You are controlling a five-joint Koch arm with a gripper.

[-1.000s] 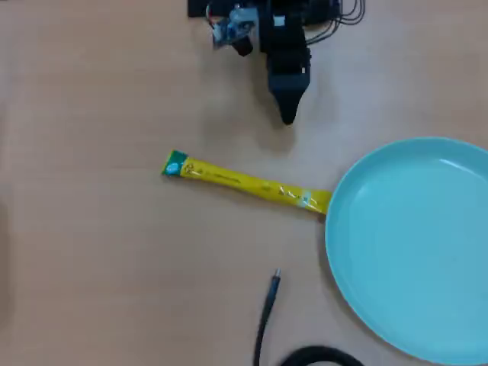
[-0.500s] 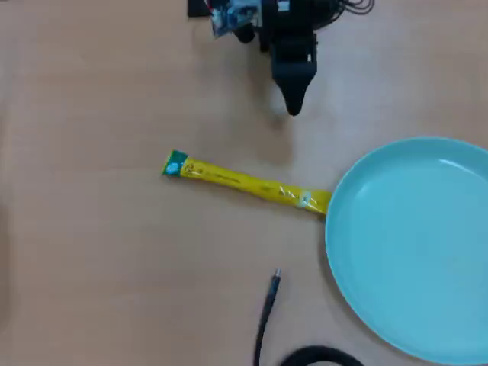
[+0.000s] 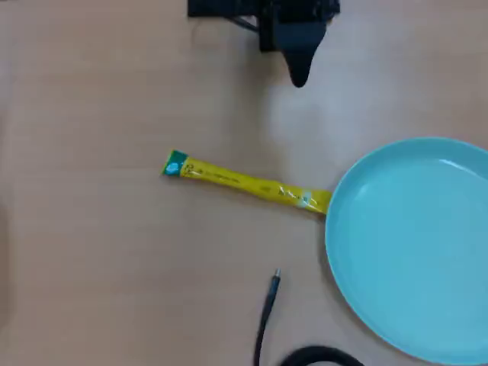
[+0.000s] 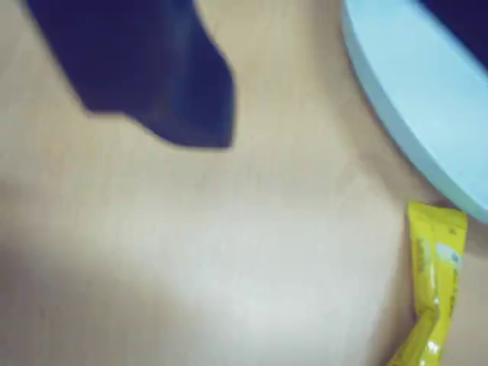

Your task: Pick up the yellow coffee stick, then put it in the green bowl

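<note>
You're at the reach step: the gripper [image 3: 300,78] (only one dark tip shows, so I cannot tell its opening) hangs well apart from the yellow coffee stick [image 3: 245,183], which lies flat on the table [image 3: 91,252] touching the green bowl [image 3: 412,244], so bring it down over the stick's middle.

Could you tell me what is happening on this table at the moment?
A small black robot arm sits at the top edge of the overhead view, its gripper holding nothing. The long yellow coffee stick sachet lies flat on the wooden table, one end right at the rim of the large pale turquoise bowl, which is empty. A thin black cable lies nearby.
</note>
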